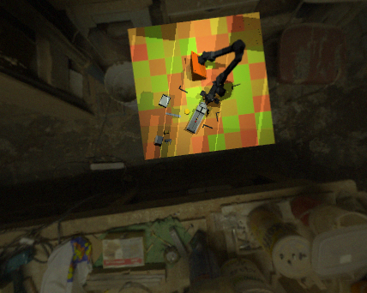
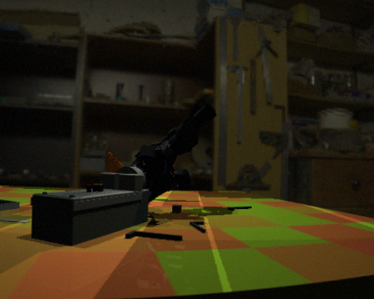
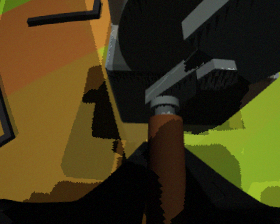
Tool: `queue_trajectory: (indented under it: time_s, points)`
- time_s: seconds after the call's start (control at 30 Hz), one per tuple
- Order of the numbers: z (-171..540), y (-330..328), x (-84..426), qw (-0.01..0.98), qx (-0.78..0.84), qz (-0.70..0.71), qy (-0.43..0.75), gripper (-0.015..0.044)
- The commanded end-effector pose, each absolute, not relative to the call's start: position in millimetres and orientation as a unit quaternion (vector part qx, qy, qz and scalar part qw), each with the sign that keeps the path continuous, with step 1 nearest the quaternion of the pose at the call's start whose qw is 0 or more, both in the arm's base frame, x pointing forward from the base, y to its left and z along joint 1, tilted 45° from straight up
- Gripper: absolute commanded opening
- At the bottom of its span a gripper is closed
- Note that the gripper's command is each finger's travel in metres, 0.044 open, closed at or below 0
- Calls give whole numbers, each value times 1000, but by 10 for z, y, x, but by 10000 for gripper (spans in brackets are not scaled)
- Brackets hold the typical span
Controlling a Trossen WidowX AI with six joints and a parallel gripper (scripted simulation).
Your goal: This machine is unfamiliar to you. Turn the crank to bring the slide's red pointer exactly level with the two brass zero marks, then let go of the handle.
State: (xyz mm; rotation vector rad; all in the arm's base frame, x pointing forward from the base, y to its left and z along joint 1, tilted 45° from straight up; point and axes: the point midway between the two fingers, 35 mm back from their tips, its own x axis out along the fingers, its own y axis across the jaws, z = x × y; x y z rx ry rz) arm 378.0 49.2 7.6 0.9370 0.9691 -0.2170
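The arm [image 1: 233,66] [image 2: 186,133], right of centre in the top view, could bump or drag the machine [image 1: 191,126] [image 2: 110,220] [image 3: 136,97] if its wrist strays from the crank's circle. The machine, the task's thing, sits near the middle of the top view and at lower left in the exterior one. The claw [image 1: 208,99] [image 2: 151,177] [image 3: 160,148] is clenched round the brown handle [image 3: 166,145], low centre in the wrist view; a sideways pull could slip it off or bind the crank [image 3: 168,81]. The red pointer [image 1: 196,121] [image 2: 89,188] is tiny, and I cannot make out the brass marks, so overshooting looks the likeliest fault. Letting go roughly could also knock the pointer off level.

As for containers, a pale tub [image 1: 344,253] lies lower right in the top view, its contents unreadable. The orange box [image 1: 197,68] [image 2: 114,162], upper centre there, shows nothing I can identify inside. The pale tray [image 1: 164,101] [image 2: 3,205], left of the machine, seems to hold nothing.
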Motion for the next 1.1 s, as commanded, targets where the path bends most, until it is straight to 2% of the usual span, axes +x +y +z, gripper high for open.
queue_trajectory:
  time_s: [0.0, 1.07]
  points:
    - [159, 505, 3821, 779, 437, -92, 440, 0]
    - [206, 495, 3834, 779, 437, -92, 440, 0]
